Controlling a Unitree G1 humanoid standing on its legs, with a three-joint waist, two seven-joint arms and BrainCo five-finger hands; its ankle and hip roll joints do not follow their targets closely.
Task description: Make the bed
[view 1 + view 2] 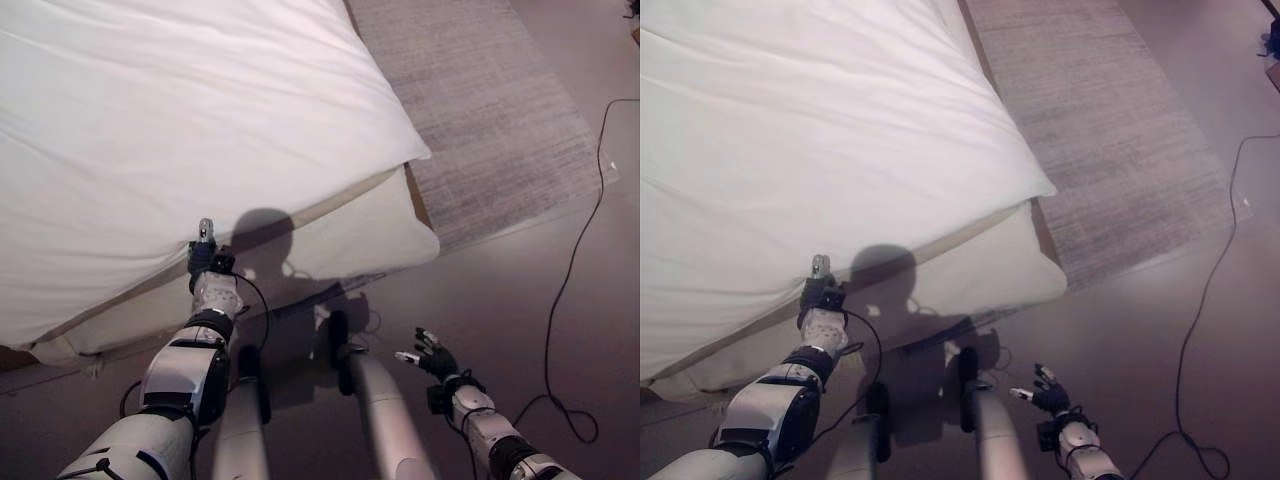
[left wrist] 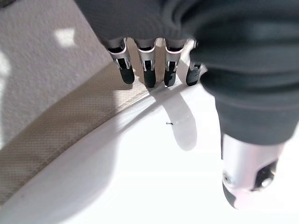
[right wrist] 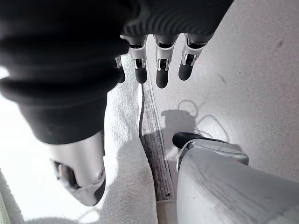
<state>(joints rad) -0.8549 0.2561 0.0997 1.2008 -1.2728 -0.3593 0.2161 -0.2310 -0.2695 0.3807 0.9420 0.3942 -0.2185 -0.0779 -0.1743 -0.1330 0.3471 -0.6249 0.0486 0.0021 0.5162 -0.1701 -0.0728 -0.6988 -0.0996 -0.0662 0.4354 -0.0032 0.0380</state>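
grey rug [image 1: 490, 110] on floor [image 1: 560, 300] beside bed.

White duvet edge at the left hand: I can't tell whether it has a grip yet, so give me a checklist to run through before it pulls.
1. Left hand at the edge of the white duvet: ok.
2. Fingers curled round the duvet: not ok, straight, tips at the edge over the beige mattress.
3. Thumb pinching cloth: not ok, it stands apart above the duvet.
4. Right hand holding nothing: ok, open over the floor.
5. Duvet corner near the grey woven rug lying beside the bed: ok.
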